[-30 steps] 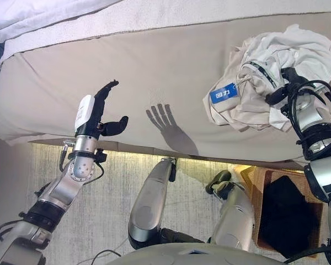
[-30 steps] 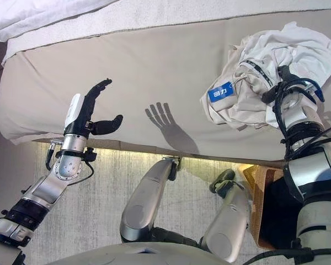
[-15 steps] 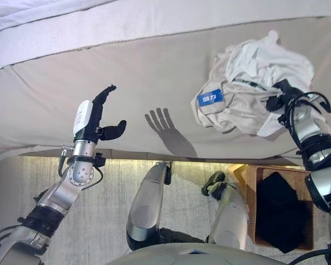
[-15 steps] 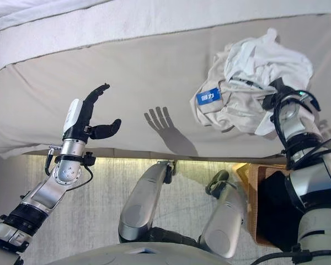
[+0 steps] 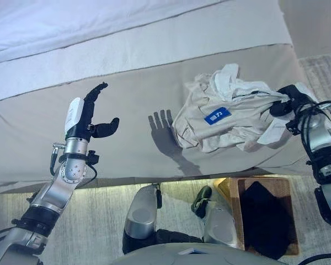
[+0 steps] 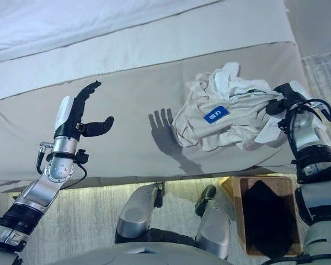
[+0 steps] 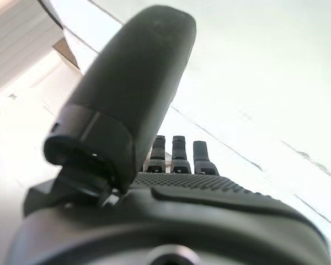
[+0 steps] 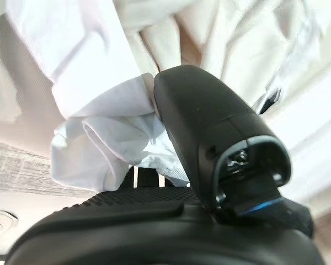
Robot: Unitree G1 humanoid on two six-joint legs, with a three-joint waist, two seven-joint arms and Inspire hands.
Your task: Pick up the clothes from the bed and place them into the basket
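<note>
While bunched, pale clothes (image 5: pixel 226 118) fill right hand (image 5: pixel 289 99).

A crumpled heap of white and cream clothes (image 5: pixel 231 118), bearing a small blue label, lies bunched on the bed (image 5: pixel 138 105) near its front edge, toward the right end. A wicker basket (image 5: pixel 234 190) stands on the floor just below that edge, with dark cloth inside.

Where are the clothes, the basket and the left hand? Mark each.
clothes (image 5: pixel 220 124), left eye view, middle of the pile.
basket (image 6: pixel 236 212), right eye view, its left rim.
left hand (image 5: pixel 88 118), left eye view, its palm.
</note>
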